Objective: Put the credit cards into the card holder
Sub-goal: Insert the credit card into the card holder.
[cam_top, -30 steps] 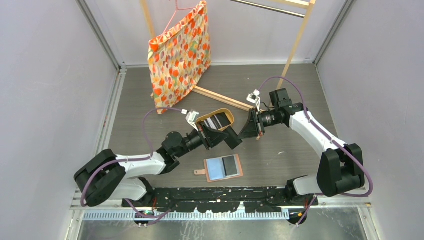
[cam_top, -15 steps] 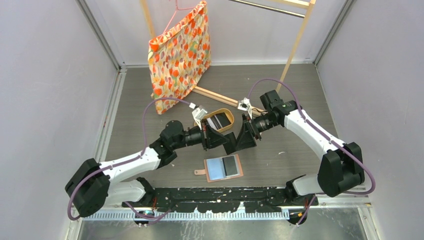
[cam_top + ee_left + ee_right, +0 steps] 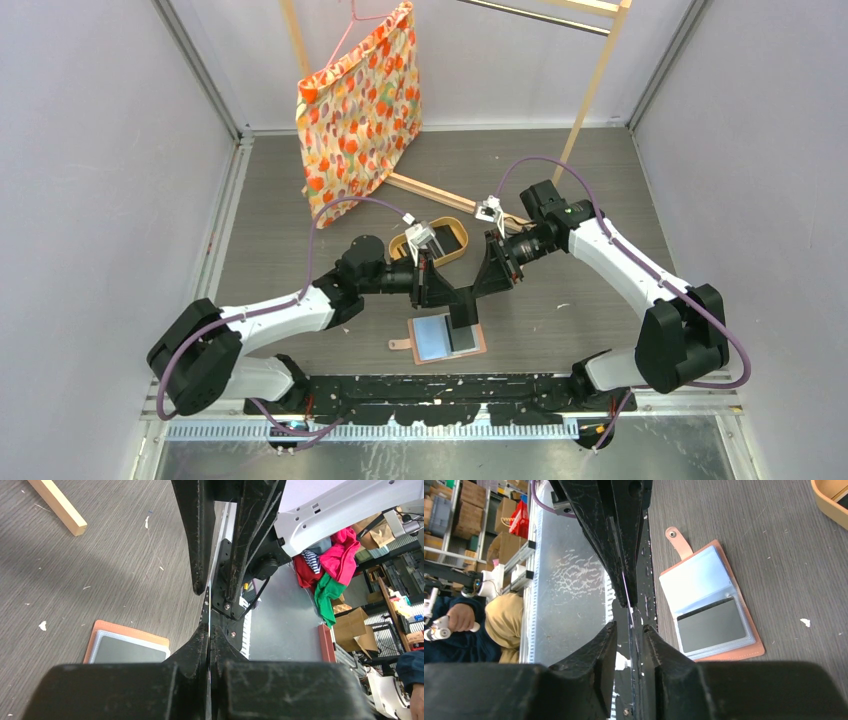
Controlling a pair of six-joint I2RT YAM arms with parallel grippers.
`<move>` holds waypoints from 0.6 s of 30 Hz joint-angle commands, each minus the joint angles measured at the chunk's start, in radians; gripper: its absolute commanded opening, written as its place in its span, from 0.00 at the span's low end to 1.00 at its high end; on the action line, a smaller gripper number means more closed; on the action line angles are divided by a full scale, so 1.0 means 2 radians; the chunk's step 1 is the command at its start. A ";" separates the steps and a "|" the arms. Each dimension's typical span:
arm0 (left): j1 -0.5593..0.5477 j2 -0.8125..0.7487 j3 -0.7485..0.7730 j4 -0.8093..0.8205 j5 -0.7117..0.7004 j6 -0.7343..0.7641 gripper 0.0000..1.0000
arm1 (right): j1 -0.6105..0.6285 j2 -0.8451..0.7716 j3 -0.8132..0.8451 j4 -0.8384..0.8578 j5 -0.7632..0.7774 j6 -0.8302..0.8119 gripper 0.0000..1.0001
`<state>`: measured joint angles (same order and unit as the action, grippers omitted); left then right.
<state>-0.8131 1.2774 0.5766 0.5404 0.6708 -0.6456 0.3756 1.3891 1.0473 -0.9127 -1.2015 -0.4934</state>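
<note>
The salmon-tan card holder lies open on the table near the front, with a light-blue pocket and a dark pocket showing. It also shows in the left wrist view and the right wrist view. My left gripper is shut on a thin dark credit card, seen edge-on in its own view, high above the holder's far edge. My right gripper faces it with jaws slightly apart either side of that card's edge. More cards lie in the oval wooden tray.
A flowered bag hangs on a wooden rack at the back. The rack's foot bar lies just behind the tray. The arm bases' black rail runs along the near edge.
My left gripper has swung nearer with the card, from beside the tray to high above the card holder. My right gripper has barely moved.
</note>
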 commanded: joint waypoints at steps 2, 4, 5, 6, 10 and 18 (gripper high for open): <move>0.002 0.003 0.017 0.021 0.015 -0.001 0.00 | 0.002 -0.005 0.012 0.032 -0.014 0.029 0.25; 0.002 0.005 0.017 0.022 0.017 -0.002 0.00 | 0.005 -0.003 0.011 0.036 -0.015 0.032 0.20; 0.002 0.006 0.018 0.023 0.017 -0.003 0.01 | 0.007 -0.001 0.011 0.037 -0.016 0.033 0.17; 0.002 0.007 0.018 0.023 0.017 -0.004 0.01 | 0.009 0.001 0.011 0.037 -0.016 0.033 0.14; 0.002 0.009 0.017 0.024 0.016 -0.009 0.01 | 0.017 0.009 0.010 0.036 -0.014 0.030 0.01; 0.003 0.005 0.009 0.029 0.007 -0.012 0.01 | 0.023 0.021 0.009 0.035 -0.021 0.031 0.30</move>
<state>-0.8093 1.2964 0.5770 0.5419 0.6964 -0.6624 0.4088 1.4261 1.0473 -0.8585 -1.2041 -0.4332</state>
